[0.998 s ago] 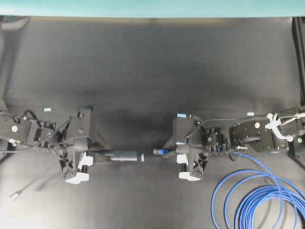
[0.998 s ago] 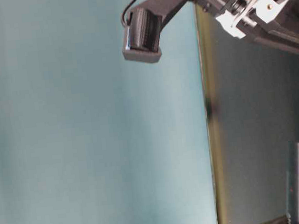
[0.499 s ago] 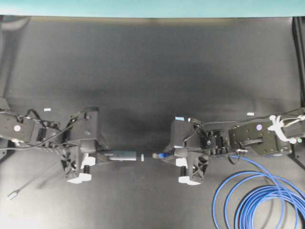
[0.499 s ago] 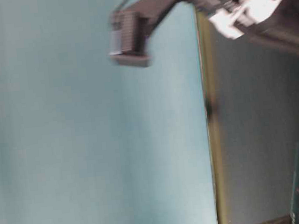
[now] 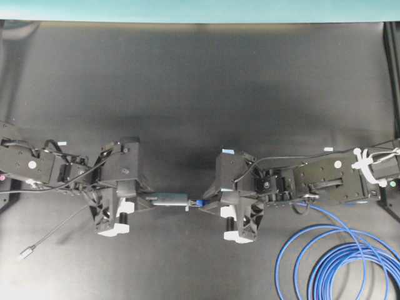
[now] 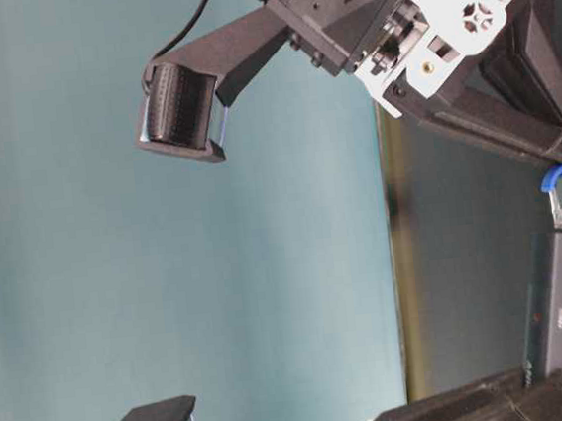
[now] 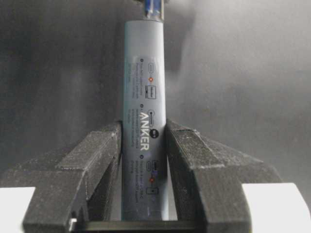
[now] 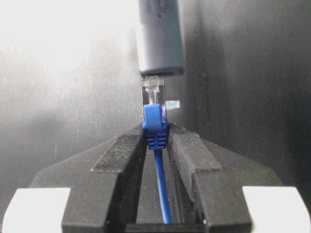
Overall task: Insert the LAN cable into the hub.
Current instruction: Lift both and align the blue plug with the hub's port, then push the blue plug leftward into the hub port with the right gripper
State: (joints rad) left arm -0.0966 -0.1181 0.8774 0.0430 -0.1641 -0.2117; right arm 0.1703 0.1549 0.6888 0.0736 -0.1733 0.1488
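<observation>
We see the left tool [image 7: 143, 145] clamping the hub [image 7: 144, 121] and the right tool [image 8: 156, 141] clamping the LAN cable [image 8: 155, 127], plug nearly touching the hub's end, axes roughly in line.

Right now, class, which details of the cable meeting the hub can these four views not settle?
- Whether the plug has entered the hub: the plug blocks the port in the right wrist view; too small overhead.
- The port itself: the hub's body hides it in the left wrist view.
- The cable's loops: cut off by the overhead view's lower edge.
- The latch on the plug: too small.
</observation>
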